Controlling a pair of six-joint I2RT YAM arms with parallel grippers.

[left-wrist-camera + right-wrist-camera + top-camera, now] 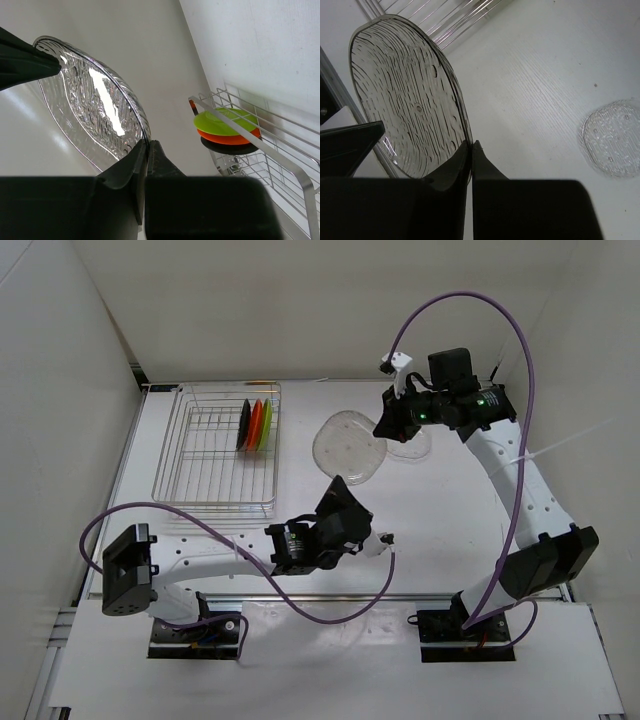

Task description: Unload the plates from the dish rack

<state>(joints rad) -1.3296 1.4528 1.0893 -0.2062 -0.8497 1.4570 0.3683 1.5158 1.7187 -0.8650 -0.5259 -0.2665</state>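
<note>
My left gripper (148, 150) was pinched tight on the rim of the clear plate (348, 448), and my right gripper (471, 147) was clamped on the opposite rim. The plate was held tilted above the tabletop (440, 530), just right of the dish rack (214, 503). The black plate (243, 426), orange-red plate (256, 425) and lime green plate (267, 426) stood on edge together in the rack's far right corner. Another clear plate (611, 146) lay flat on the tabletop

Bright, even light; glare on clear plate (95, 115).
</note>
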